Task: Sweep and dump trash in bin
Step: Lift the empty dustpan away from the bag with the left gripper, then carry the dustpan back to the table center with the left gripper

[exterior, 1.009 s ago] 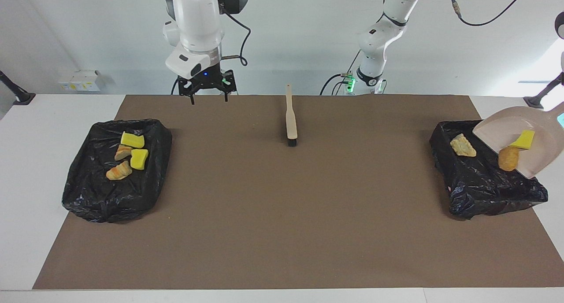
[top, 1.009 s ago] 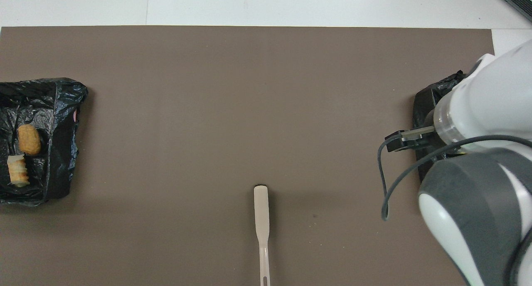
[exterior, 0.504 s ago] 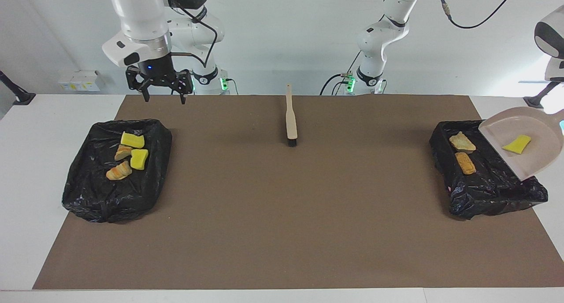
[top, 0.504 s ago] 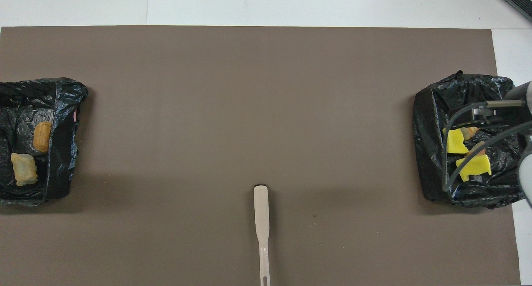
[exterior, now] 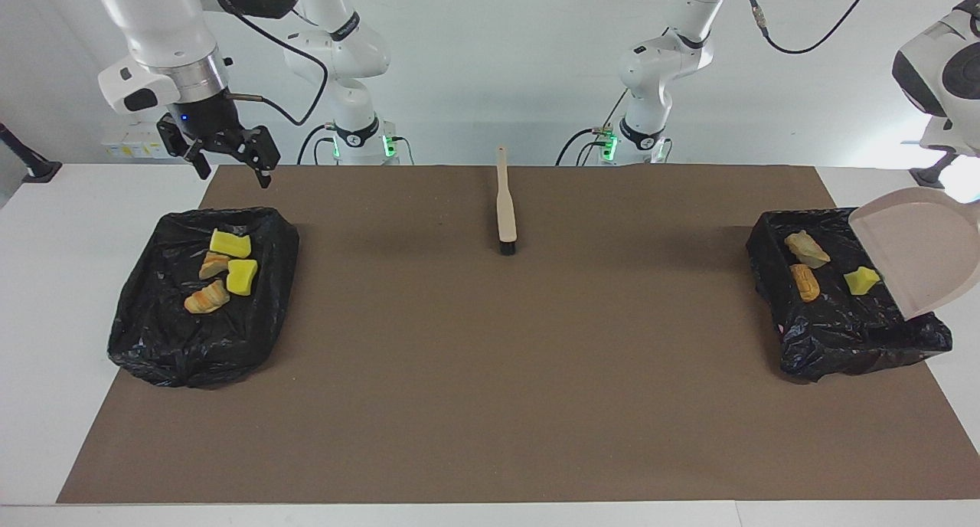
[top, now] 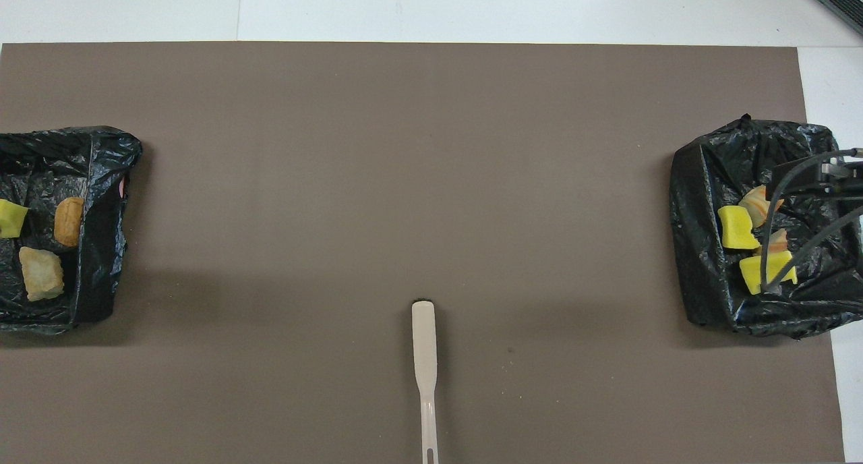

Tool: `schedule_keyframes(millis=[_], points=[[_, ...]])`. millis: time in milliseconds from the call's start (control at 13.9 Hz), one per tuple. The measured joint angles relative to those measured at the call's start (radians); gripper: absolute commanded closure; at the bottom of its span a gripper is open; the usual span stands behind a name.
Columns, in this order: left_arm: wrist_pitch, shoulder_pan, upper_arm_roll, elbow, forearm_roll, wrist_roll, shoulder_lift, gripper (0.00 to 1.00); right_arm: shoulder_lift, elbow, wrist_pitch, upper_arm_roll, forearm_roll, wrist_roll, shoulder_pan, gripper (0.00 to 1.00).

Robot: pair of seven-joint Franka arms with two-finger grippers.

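The beige dustpan (exterior: 915,251) hangs tilted over the black-lined bin (exterior: 842,335) at the left arm's end, with nothing on it. It is held from off the edge of the view, where my left gripper is out of sight. In that bin (top: 101,181) lies trash: a tan piece (exterior: 805,247), an orange piece (exterior: 805,282) and a yellow chunk (exterior: 861,279). My right gripper (exterior: 233,176) is open and holds nothing, raised over the mat's edge beside the second bin (exterior: 176,343). The brush (exterior: 504,205) lies on the mat.
The second bin (top: 701,181), at the right arm's end, holds yellow chunks (exterior: 230,243) and bread-like pieces (exterior: 207,299). The brush (top: 425,356) lies mid-table, close to the robots, handle toward them. A brown mat (exterior: 490,374) covers the table.
The orange piece and then the yellow chunk slid off the dustpan into the bin. My right arm swung further out toward its own end.
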Motion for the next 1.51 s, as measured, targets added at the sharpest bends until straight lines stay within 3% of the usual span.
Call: schedule_keyframes(millis=[360,793,937,1225,1369,1513], points=[[-0.046,-0.009,-0.013,0.01,-0.193,0.0,-0.041,1.0,-0.02,-0.018,0.0,-0.002,0.01,-0.033,-0.006,0.0],[-0.143,-0.019,-0.019,0.012,-0.6,-0.059,-0.112,1.0,-0.027,-0.018,0.0,0.01,0.011,-0.042,-0.01,0.0],[-0.176,-0.057,-0.026,-0.008,-0.692,-0.205,-0.122,1.0,-0.027,-0.018,0.0,0.016,0.011,-0.042,-0.01,0.0],[-0.184,-0.208,-0.034,-0.157,-0.834,-0.691,-0.183,1.0,-0.027,-0.018,0.0,0.016,0.011,-0.042,-0.01,0.0],[-0.149,-0.297,-0.038,-0.218,-0.903,-0.938,-0.195,1.0,-0.027,-0.018,0.0,0.016,0.011,-0.042,-0.01,0.0],[-0.081,-0.359,-0.039,-0.265,-0.952,-1.067,-0.195,1.0,-0.027,-0.018,0.0,0.016,0.011,-0.042,-0.01,0.0]])
